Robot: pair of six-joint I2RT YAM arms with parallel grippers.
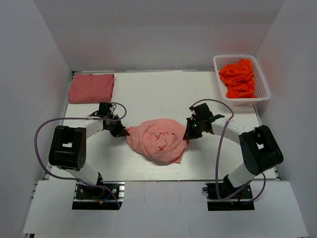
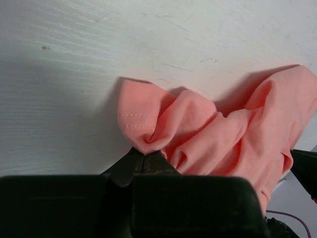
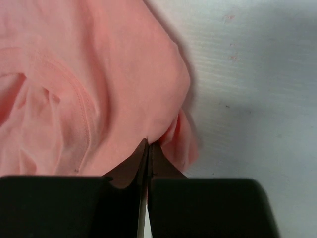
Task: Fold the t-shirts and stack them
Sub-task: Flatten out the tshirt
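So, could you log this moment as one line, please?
left gripper: shut on pink t-shirt | right gripper: shut on pink t-shirt | red t-shirt: folded, far left

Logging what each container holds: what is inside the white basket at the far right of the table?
The basket holds bunched orange cloth that fills most of it. The pile itself hides how many pieces there are and whether anything lies beneath.
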